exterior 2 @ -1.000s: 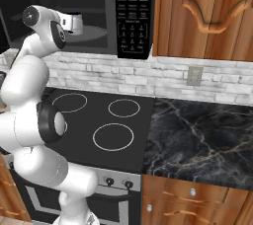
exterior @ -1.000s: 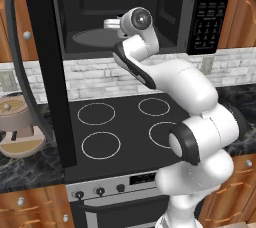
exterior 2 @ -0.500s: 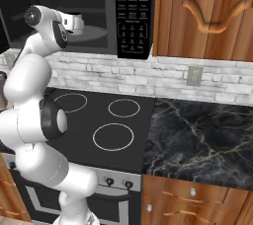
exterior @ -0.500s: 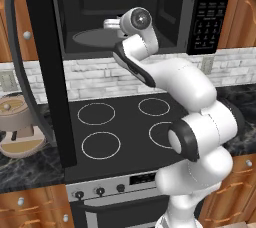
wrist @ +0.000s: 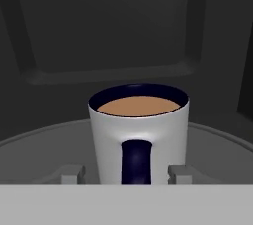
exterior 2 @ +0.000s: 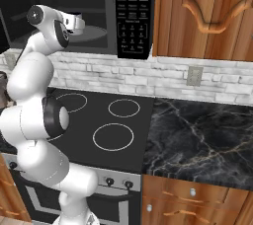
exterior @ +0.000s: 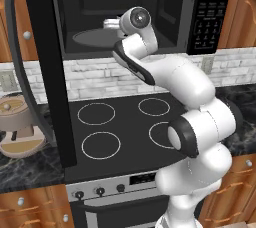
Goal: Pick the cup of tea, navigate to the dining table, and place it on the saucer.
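The cup of tea (wrist: 139, 130) is a pale mug with a navy rim, brown tea inside and its navy handle (wrist: 136, 162) facing my hand. It stands upright on the grey turntable (wrist: 217, 145) inside the open microwave. My gripper (wrist: 126, 172) reaches into the microwave cavity, where it also shows from the left as the gripper (exterior: 111, 23) and from the right as the gripper (exterior 2: 76, 21). Its fingertips (wrist: 72, 173) stand low on either side of the handle, close in front of the mug's wall, with a gap to the handle on both sides. The jaws are open. The dining table and the saucer are out of view.
The microwave door (exterior: 45, 72) hangs open on the left, over the stove's left side. Below lies the black cooktop (exterior: 120, 122) with its ring burners. A dark marbled counter (exterior 2: 202, 140) runs to the right, under wooden cabinets (exterior 2: 207, 17). A brown appliance (exterior: 17, 127) sits left of the stove.
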